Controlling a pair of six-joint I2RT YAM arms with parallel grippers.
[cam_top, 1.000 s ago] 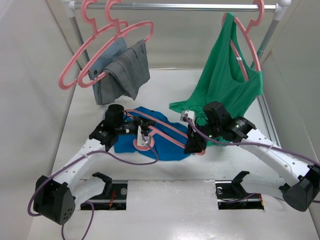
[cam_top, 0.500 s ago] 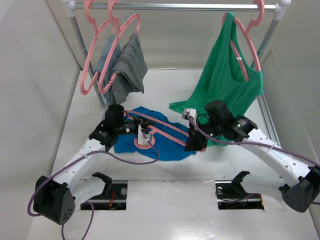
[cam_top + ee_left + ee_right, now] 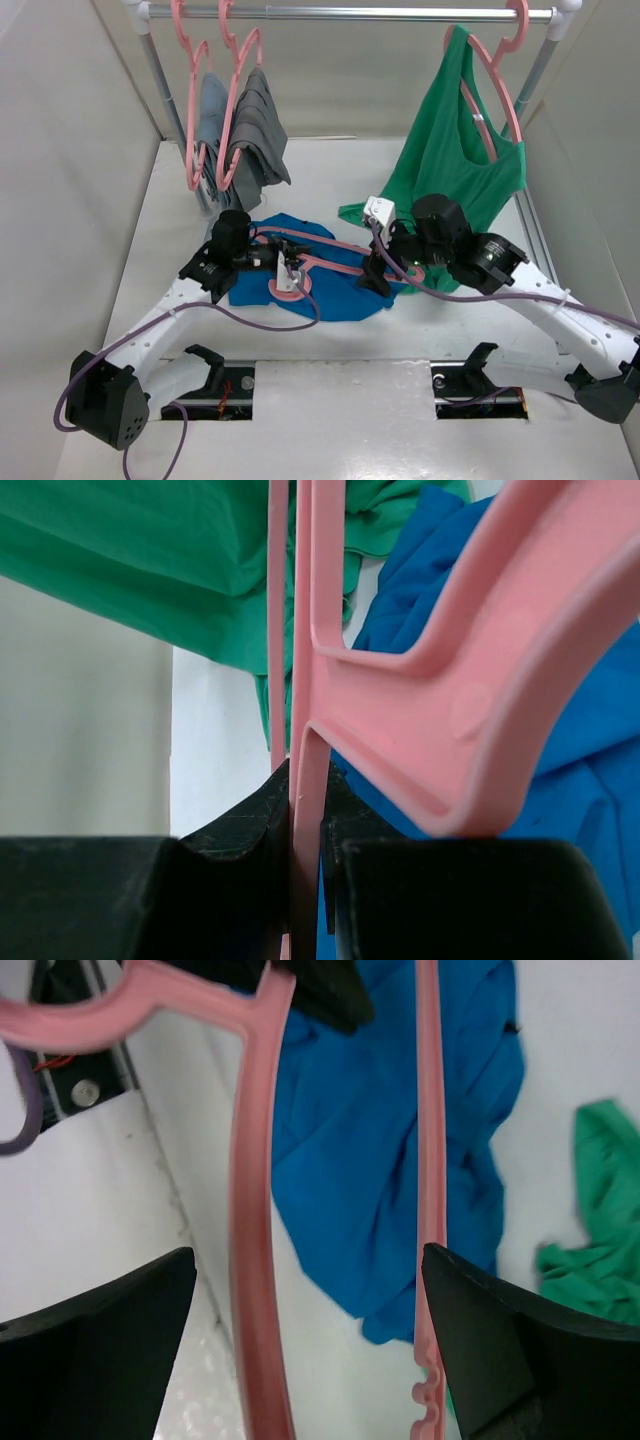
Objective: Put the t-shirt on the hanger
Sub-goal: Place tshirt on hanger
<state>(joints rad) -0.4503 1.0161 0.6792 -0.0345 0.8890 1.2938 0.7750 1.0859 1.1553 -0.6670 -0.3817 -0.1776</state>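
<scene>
Left gripper in the top external view: jaws together, clamped on the slim pink plastic hanger near its hook end. The hanger lies low over the royal-blue fabric t-shirt, which sits crumpled on the white table between the 2 arms. The hanger's long axis runs left to right, from the left gripper toward the right gripper. The right gripper is at the hanger's far shoulder end, beside the hem of the green tank top.

Left wrist view: both fingers press on a thin pink bar of the hanger. Blue t-shirt fabric lies beyond and to the right.

Right wrist view: the right gripper has its jaws wide apart and holds nothing. The 2 bars of the hanger pass between the fingers without touching either. The t-shirt lies directly below and ahead.

Judgement: the t-shirt is not yet on the hanger. The left arm is nearer to the loose fabric. The next move takes the right gripper left along the hanger.
</scene>
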